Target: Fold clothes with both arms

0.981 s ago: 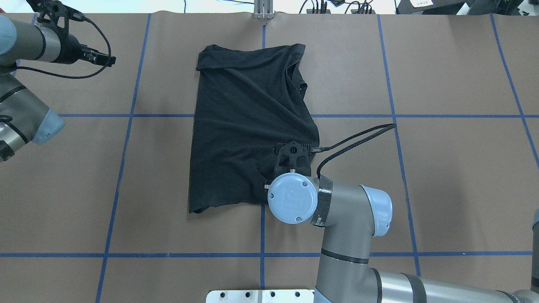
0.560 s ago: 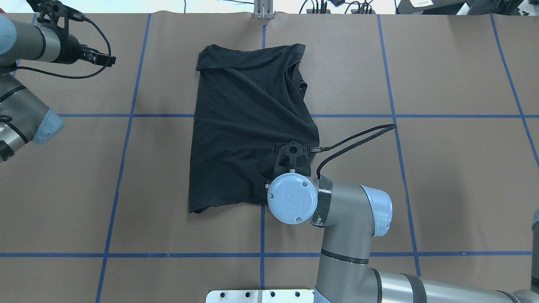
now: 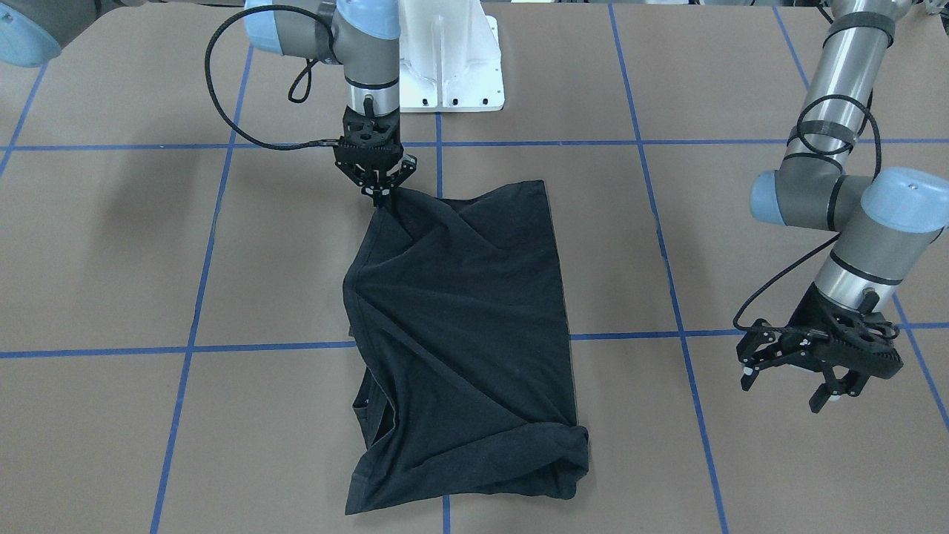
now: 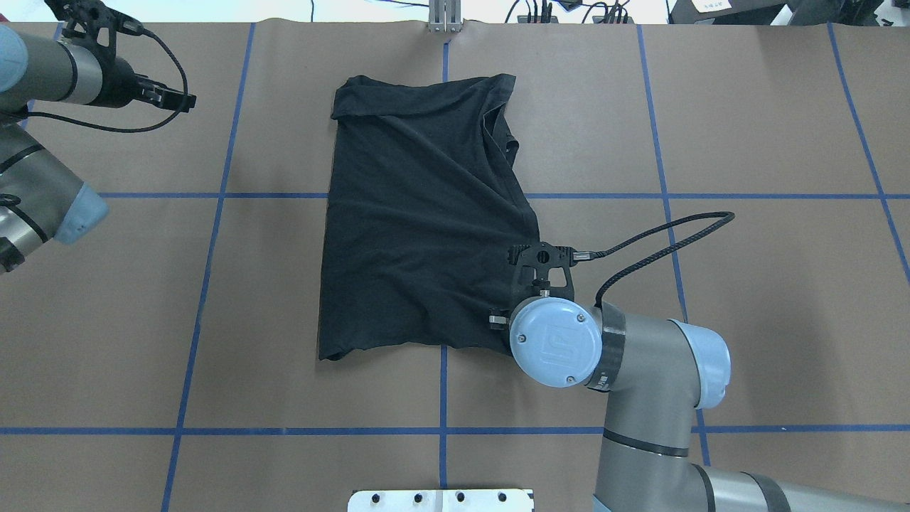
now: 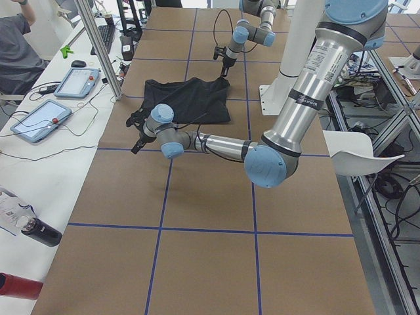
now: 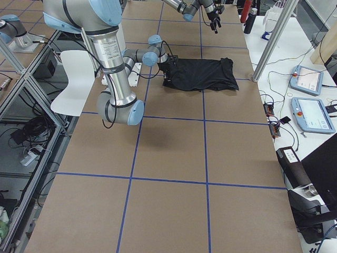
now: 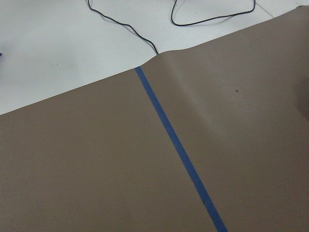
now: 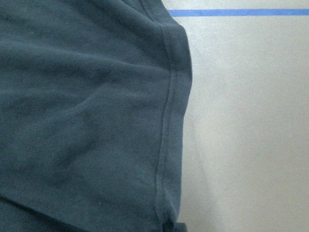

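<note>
Trailing away from the right pincer (image 3: 379,194), T-shirt (image 3: 460,326), corner pinched.

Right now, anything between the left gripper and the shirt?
Nothing visible. Only table surface lies between the left gripper and the T-shirt; the right gripper pinches a corner on its other side.

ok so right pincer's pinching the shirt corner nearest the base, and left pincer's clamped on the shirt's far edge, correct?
Not quite. The right pincer is shut on that corner of the T-shirt, but the left pincer isn't on the shirt at all. It hangs open over the table off to one side, holding nothing. The exterior front-facing view shows it.
</note>
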Robot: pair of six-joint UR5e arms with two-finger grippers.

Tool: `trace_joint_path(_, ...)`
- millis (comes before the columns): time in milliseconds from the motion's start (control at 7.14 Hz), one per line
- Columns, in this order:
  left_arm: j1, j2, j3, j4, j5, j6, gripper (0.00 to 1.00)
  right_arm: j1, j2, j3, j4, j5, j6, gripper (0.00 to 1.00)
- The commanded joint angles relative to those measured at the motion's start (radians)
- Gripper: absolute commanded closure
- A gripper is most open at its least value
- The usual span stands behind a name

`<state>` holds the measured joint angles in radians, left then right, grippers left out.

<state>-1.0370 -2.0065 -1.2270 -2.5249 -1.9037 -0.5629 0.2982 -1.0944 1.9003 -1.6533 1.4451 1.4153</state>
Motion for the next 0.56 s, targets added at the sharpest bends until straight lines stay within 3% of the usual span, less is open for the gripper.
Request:
trace_joint_path(0,0.000,-0.002,0.000,0.000,0.000,0.000,0.00,-0.005,-0.047,0.016,0.003,-0.014,-0.001,1.00)
trace_joint_path(280,0.000,-0.002,0.000,0.000,-0.002,0.000,0.00,-0.010,-0.053,0.036,0.003,-0.020,-0.001,1.00)
trace_joint_path(420,0.000,-0.002,-0.002,0.000,0.000,0.000,0.00,-0.020,-0.053,0.034,0.004,-0.023,0.010,0.16)
